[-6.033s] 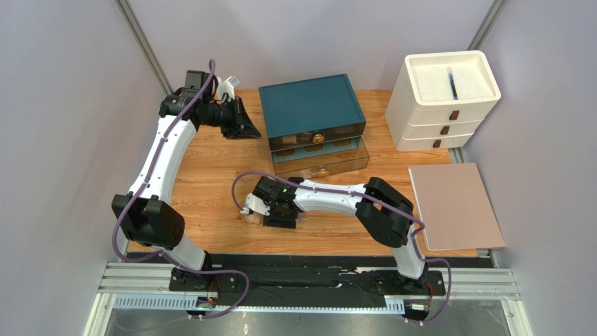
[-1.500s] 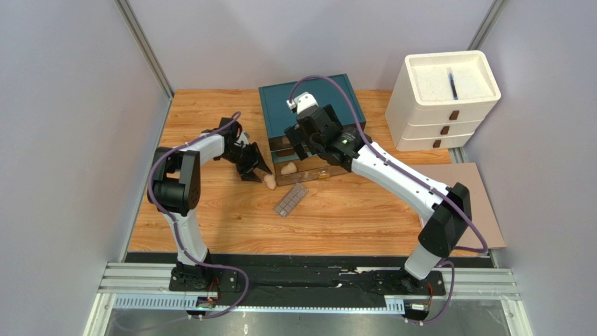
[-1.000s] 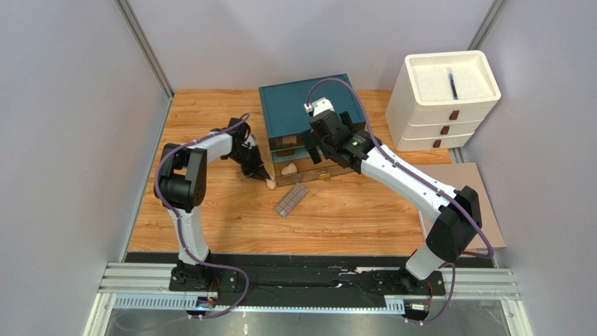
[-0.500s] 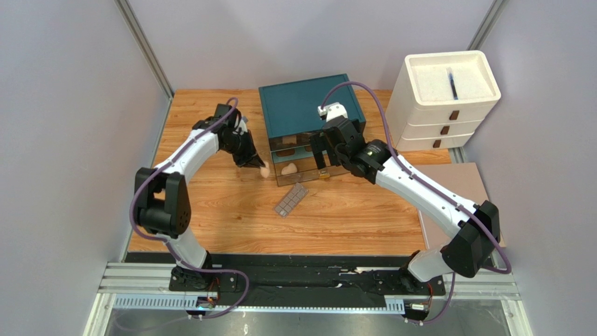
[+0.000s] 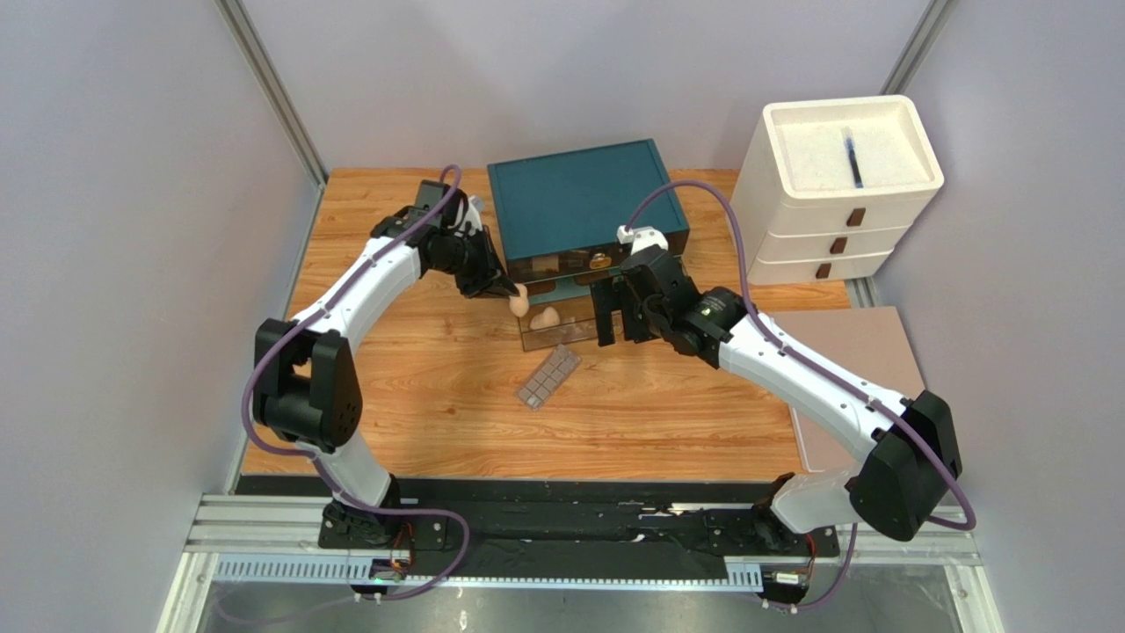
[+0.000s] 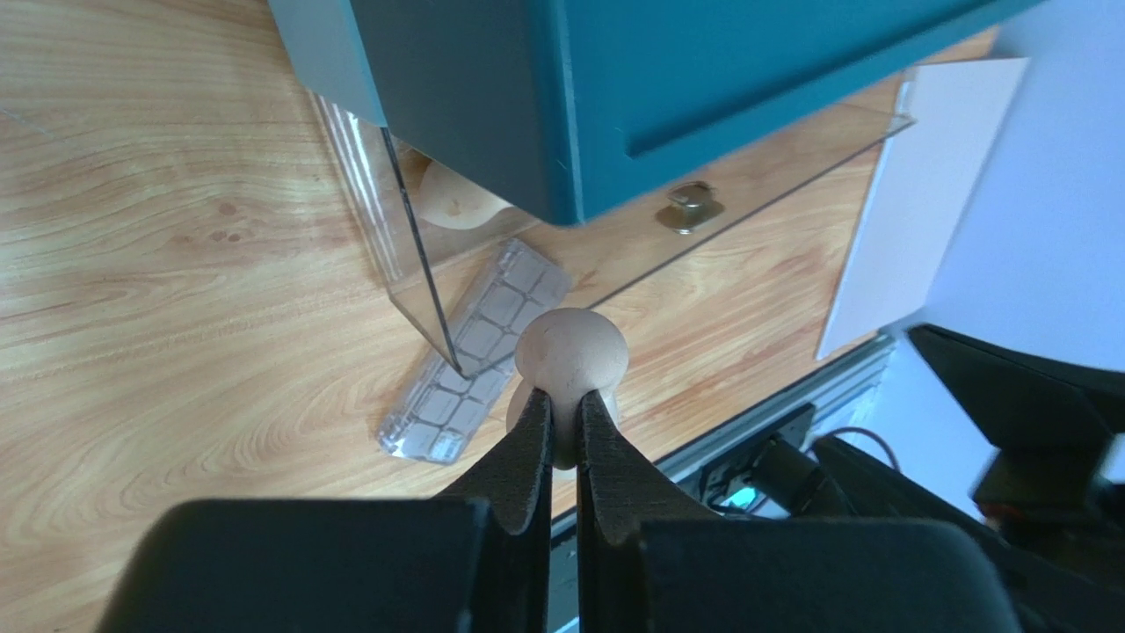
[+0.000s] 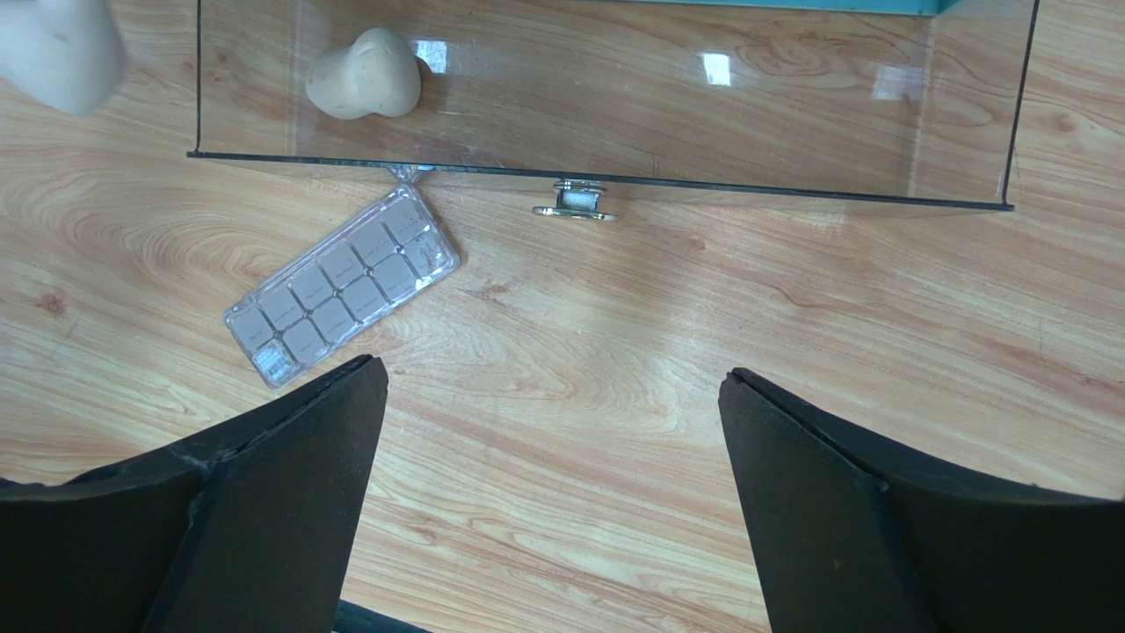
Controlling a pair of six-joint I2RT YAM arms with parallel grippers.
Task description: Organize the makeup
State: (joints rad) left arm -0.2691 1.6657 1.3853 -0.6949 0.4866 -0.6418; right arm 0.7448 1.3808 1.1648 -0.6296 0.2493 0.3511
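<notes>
Beige sponge (image 6: 571, 354) — now at the drawer (image 7: 687, 106) corner.

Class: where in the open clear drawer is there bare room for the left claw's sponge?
Bare: the drawer floor right of the resting sponge, to its right wall. Crowded: its left end, near the held sponge.

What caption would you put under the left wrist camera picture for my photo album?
Left gripper holds a beige sponge near the open clear drawer, where another sponge already lies.
</notes>
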